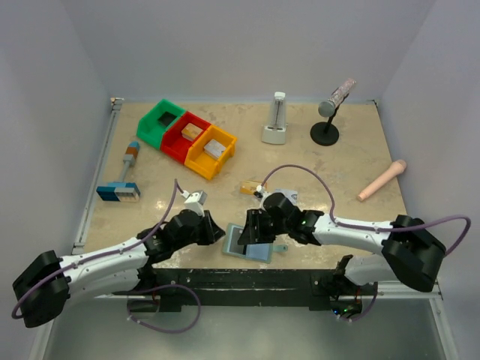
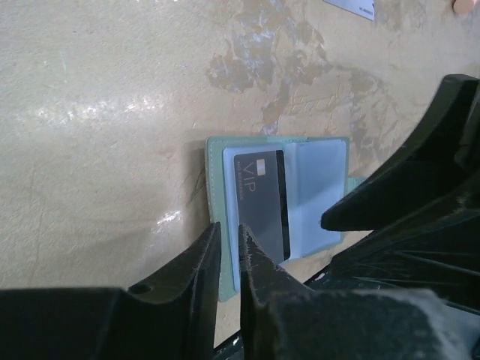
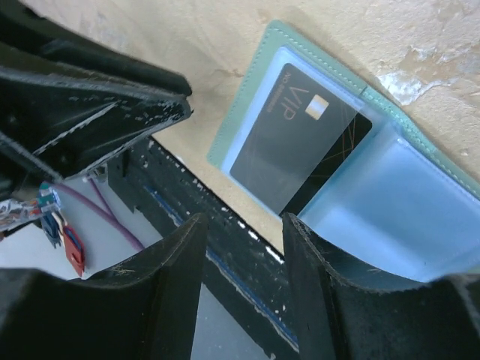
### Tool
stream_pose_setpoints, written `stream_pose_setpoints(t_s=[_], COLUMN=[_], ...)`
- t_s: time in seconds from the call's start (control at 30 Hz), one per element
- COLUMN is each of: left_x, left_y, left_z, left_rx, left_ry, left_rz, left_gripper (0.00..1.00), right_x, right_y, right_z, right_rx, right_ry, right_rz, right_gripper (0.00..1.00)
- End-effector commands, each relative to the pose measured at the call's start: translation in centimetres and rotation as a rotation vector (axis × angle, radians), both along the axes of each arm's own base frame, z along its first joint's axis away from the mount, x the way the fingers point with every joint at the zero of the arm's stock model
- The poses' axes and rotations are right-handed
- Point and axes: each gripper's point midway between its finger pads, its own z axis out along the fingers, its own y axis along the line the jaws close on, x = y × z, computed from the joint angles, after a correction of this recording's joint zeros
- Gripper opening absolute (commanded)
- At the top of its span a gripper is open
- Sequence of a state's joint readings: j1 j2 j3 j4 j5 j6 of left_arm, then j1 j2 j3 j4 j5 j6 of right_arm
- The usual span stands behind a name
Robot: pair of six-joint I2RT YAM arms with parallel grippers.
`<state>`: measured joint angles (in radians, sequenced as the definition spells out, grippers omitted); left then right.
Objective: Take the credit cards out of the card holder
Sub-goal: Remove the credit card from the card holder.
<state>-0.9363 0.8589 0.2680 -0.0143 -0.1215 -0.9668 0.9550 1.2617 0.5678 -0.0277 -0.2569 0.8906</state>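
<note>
The light teal card holder (image 1: 251, 246) lies open and flat at the table's near edge. A dark grey card marked VIP (image 2: 259, 202) sits in its left clear pocket, also seen in the right wrist view (image 3: 300, 146). The right pocket (image 3: 390, 202) looks pale blue. An orange-gold card (image 1: 250, 187) lies on the table behind the arms. A pale card's corner (image 2: 352, 6) shows at the top of the left wrist view. My left gripper (image 2: 227, 226) is nearly closed over the holder's left edge (image 2: 216, 187). My right gripper (image 3: 244, 221) is open and empty at the holder's near side.
Green (image 1: 160, 122), red (image 1: 185, 136) and yellow (image 1: 211, 151) bins stand at the back left, two holding small blocks. A blue-and-white block with a handle (image 1: 118, 191) lies left. A white stand (image 1: 275, 120), a microphone (image 1: 328, 112) and a pink handle (image 1: 382, 180) lie behind and right.
</note>
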Motion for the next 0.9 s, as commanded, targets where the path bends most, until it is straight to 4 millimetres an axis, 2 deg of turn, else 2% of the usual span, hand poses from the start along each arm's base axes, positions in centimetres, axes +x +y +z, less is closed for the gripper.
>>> stream_pose_setpoints(t_s=[0.0,0.2,0.63,0.73,0.87], left_x=[1.1,1.0,1.5,1.4,1.3], left_y=[-2.4,-3.3,-4.6,-4.8,-4.6], left_z=[2.4,1.2,3.2,2.3,0.1], left_rx=[-0.061,-0.055,-0.095,-0.077,-0.039], left_ry=[-0.068,-0.046,-0.088,-0.067,-0.026], left_rz=[-0.062,-0.092,-0.129,-0.137,-0.133], left_gripper=[0.16,0.10,0.06,0.05,0.03], right_x=[0.8,1.1,0.9,1.0,0.9], right_y=[1.7,1.8,0.4,0.3,0.1], right_z=[-0.4,-2.3,-3.9,-4.1,-4.4], right_rx=[0.078,0.080,0.021,0.015,0.007], right_ry=[0.015,0.047,0.064,0.066,0.072], right_rz=[-0.051,-0.097,-0.142,-0.151,-0.159], right_gripper=[0.49,0.49,0.48,0.49,0.49])
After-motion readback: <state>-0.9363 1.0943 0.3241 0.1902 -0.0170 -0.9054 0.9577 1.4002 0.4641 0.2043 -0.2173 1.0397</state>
